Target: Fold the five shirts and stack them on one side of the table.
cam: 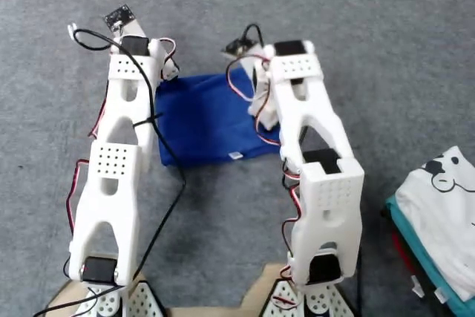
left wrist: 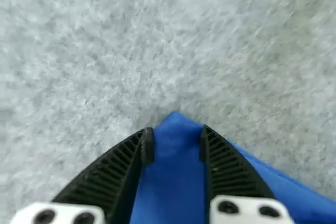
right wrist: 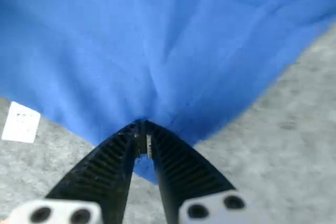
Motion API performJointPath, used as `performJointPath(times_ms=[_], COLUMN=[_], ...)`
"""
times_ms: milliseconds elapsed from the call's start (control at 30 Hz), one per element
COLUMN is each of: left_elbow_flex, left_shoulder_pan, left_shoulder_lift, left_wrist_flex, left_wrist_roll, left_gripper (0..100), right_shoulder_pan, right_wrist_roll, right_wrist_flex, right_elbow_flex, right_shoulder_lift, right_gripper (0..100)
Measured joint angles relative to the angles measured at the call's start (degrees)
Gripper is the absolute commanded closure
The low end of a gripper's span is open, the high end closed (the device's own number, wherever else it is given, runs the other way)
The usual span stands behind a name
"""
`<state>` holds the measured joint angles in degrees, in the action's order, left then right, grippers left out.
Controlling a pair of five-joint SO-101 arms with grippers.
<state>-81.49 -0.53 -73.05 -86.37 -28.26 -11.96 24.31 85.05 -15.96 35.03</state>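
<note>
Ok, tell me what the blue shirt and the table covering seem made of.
The blue shirt: soft matte cloth, probably cotton; fine creases show. The table covering: grey felt or short-pile carpet, seemingly; fuzzy, mottled fibres.

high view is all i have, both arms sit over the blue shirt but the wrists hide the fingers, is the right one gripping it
observer: Yes. The right gripper has its tips closed on the edge of the blue shirt, and the cloth puckers toward them.
operator: and the left
observer: The left gripper has its jaws apart, with a corner of the shirt lying between them.
operator: how far in is that corner
observer: Its tip pokes just past the fingertips, with the grey table cover beyond it.
</note>
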Motion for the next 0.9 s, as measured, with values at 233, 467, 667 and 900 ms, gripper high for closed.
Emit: performJointPath(times_ms=[233, 467, 667, 900], left_elbow_flex=[-1.23, -1.23, -4.66, -11.52], left_shoulder_pan=[0.09, 0.09, 0.18, 0.18], left_shoulder_lift=[-0.62, -0.62, -0.79, -0.79], left_wrist_flex=[0.26, 0.26, -2.55, -7.91], left_wrist_roll=[0.0, 0.09, 2.64, 4.04], left_gripper=[84, 84, 84, 84], right_shoulder_pan=[2.81, 3.69, 3.25, 1.58], right_wrist_roll=[0.0, 0.0, -2.64, -4.48], right_wrist_flex=[-3.6, -3.6, 2.55, 14.42], right_elbow_flex=[7.74, 4.84, -11.87, -25.32], right_shoulder_lift=[-1.41, -1.32, -1.32, -1.32], right_gripper=[99.4, 99.4, 86.9, 70.5])
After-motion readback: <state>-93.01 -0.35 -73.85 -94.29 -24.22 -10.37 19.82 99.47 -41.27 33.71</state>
